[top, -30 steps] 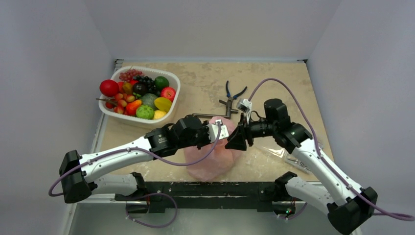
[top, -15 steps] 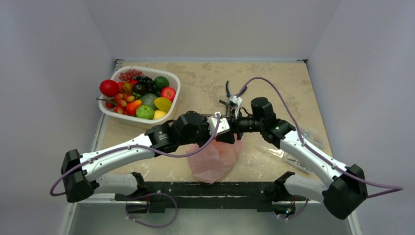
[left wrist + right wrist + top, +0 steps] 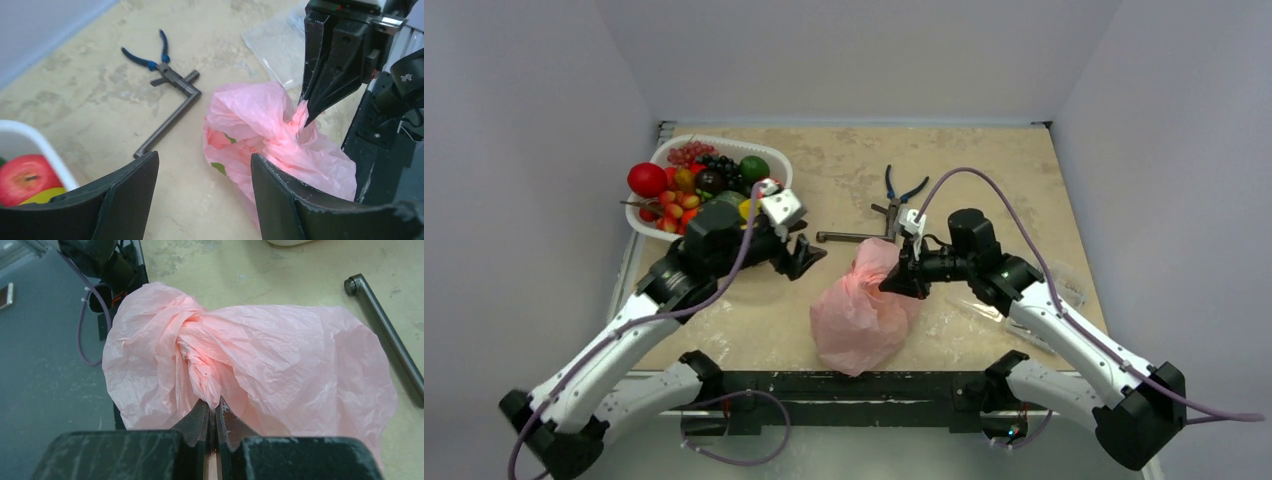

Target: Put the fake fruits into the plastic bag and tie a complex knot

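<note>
Right gripper of mine is clenched on the bunched neck of the thin crinkly pink plastic bag, lying at the near edge of the beige table; my left gripper hangs released beside the white fruit tub.

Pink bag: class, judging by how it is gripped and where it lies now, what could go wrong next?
1. The right gripper is shut on a thin fold of film by the knot; a hard pull might tear it.
2. The left gripper is open, apart from the plastic bag, which lies near the table edge; unbraced, it could slide off.
</note>
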